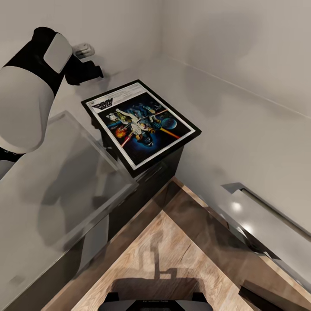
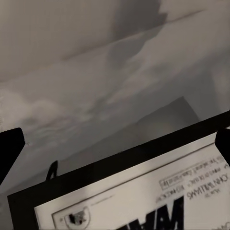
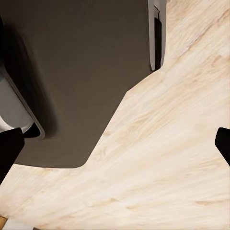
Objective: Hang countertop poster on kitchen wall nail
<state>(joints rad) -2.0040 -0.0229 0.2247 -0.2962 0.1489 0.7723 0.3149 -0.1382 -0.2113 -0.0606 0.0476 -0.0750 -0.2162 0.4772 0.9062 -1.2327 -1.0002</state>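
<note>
While the poster [image 1: 140,123] lies flat at the grey bench's [image 1: 242,125] inner corner, overhanging its edge, the left gripper [image 2: 115,139] hovers wide open, empty, beside its title end; the right gripper [image 3: 115,143] gapes empty above wooden floor [image 3: 167,158].

Plain pale walls [image 1: 224,47] meet in a corner up at twelve o'clock, soft shadows smeared across them. A small white fitting [image 1: 84,50] sits on the wall at eleven o'clock. Dark glossy cabinet fronts [image 1: 142,194] run down through the centre, catching reflections. Wood-plank floor [image 1: 172,255] spreads from the centre to six o'clock, light grain with a darker band along the cabinets. At four o'clock a shiny steel edge [image 1: 259,216] glints with two bright spots. Under the right wrist camera, pale wood floor [image 3: 167,158] again, with a dark rounded panel [image 3: 81,76] over it.
</note>
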